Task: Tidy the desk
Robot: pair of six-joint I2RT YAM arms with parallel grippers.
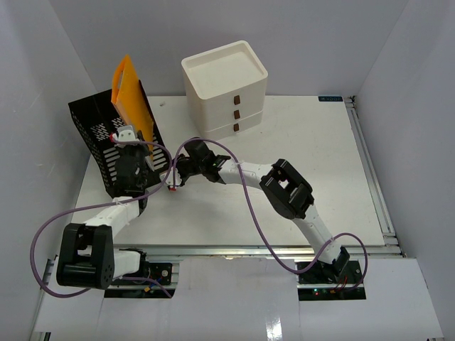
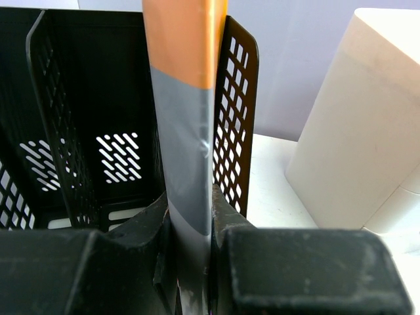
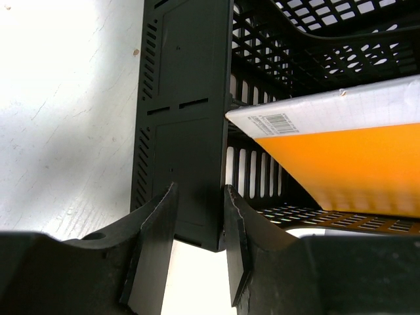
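Tabletop (image 1: 320,156): white, spreads from the arm bases to the far wall and carries everything here.
File rack (image 1: 99,135): black mesh, at the tabletop's left edge, with its open top towards the far left.
Folder (image 1: 131,92): orange with a grey taped spine, rises out of the rack's far end and leans left.
Left tool (image 2: 190,210): clamped tight on the folder's grey spine, just beside the rack's mesh divider.
Right tool (image 3: 200,190): reaches in from the right, its fingers loosely astride the rack's solid side wall near a corner.
Drawer box (image 1: 226,82): cream, three drawers, at the far middle, apart from the rack.
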